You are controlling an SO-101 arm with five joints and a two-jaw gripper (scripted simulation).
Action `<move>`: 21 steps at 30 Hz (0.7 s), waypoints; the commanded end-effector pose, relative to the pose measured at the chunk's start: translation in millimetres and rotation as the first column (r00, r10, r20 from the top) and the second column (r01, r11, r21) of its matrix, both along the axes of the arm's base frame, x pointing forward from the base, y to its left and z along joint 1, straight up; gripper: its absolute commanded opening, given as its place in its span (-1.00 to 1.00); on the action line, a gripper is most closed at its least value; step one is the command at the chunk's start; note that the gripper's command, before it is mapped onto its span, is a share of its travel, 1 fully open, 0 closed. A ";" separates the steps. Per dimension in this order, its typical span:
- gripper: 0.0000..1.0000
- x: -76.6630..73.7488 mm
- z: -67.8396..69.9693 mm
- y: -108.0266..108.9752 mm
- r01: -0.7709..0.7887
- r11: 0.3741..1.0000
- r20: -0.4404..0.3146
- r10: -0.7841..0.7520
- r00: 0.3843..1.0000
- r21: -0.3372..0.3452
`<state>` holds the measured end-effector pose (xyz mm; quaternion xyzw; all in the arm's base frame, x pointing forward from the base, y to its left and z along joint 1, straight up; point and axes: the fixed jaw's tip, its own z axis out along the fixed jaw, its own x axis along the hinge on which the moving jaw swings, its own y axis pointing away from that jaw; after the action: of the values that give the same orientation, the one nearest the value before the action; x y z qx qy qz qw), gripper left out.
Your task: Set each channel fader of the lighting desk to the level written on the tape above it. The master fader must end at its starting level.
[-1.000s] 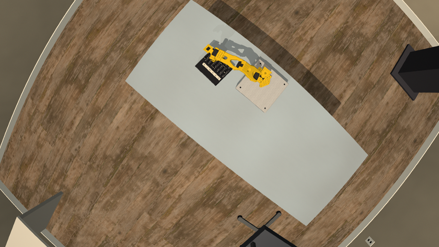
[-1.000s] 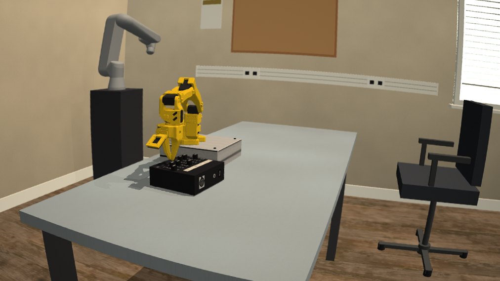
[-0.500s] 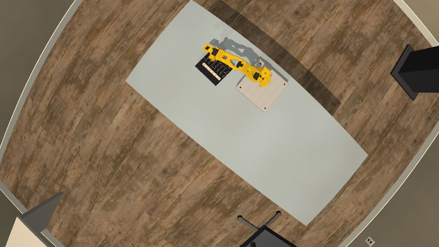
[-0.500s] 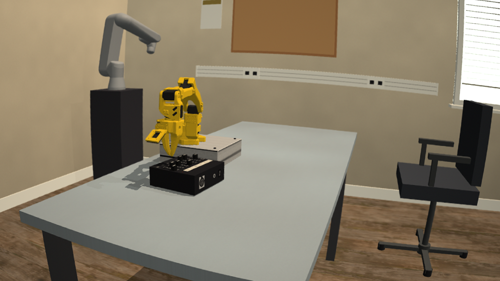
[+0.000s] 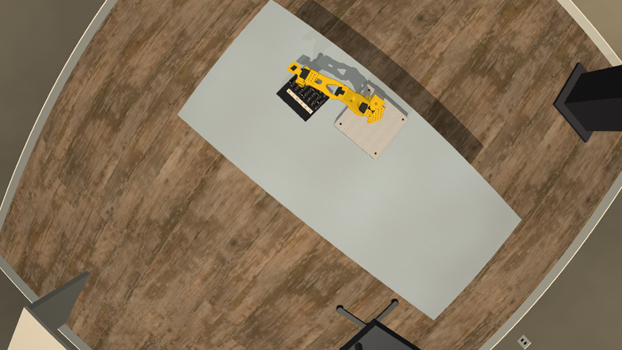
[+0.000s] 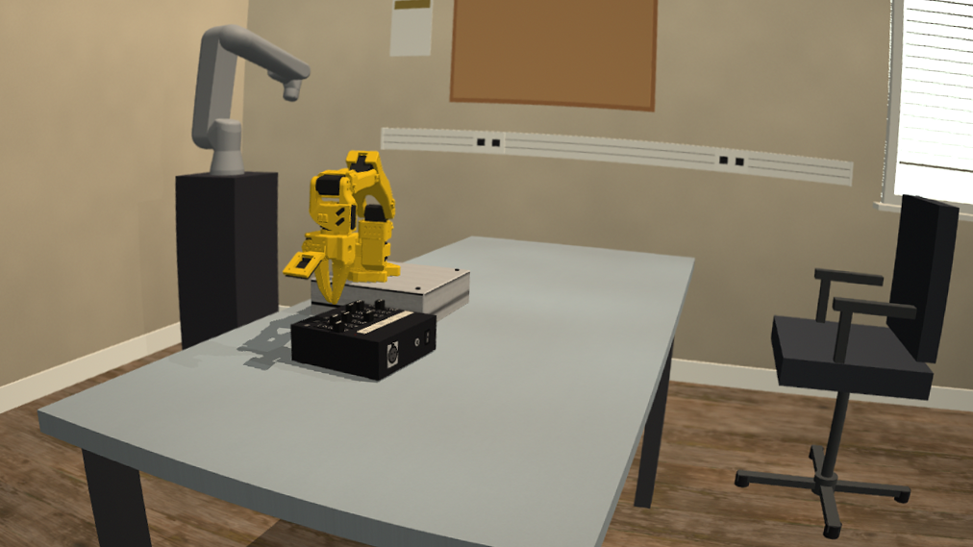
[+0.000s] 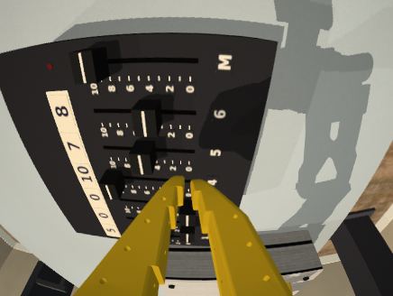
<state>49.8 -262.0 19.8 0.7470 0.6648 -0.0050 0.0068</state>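
The black lighting desk (image 5: 292, 103) (image 6: 338, 351) (image 7: 245, 95) has a white tape (image 5: 299, 100) (image 6: 389, 322) (image 7: 78, 159) reading 8, 7, 10, 0, 0, 5 from channel 6 to 1. In the wrist view, the master fader (image 7: 89, 67) is near 10. Fader 6 (image 7: 146, 121) is around mid-scale, fader 5 (image 7: 142, 158) near 6, and fader 4 (image 7: 112, 184) near 10. Two lower caps stand near the low end; fader 1 is hidden behind the fingers. My gripper (image 6: 331, 300) (image 7: 187, 181) is shut and empty, just above the desk.
The arm's base stands on a pale board (image 5: 372, 136) (image 6: 438, 281) beside the desk, on the grey table (image 5: 354, 194) (image 6: 508, 431). A black chair (image 6: 849, 370), a grey arm (image 6: 216, 82) on a dark pedestal (image 6: 224, 248) and a corkboard (image 6: 554, 36) stand or hang beyond the table.
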 end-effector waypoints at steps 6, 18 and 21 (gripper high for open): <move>-1.00 -2.2 -6.8 3.4 0.003 1.000 -0.002 -0.003 1.000 0.019; -1.00 -2.2 -8.3 3.6 0.003 1.000 -0.002 -0.003 1.000 0.019; -1.00 -2.2 -10.0 3.6 0.003 1.000 -0.002 -0.003 1.000 0.019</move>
<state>49.4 -259.6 13.4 0.7470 0.6648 -0.0015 0.0013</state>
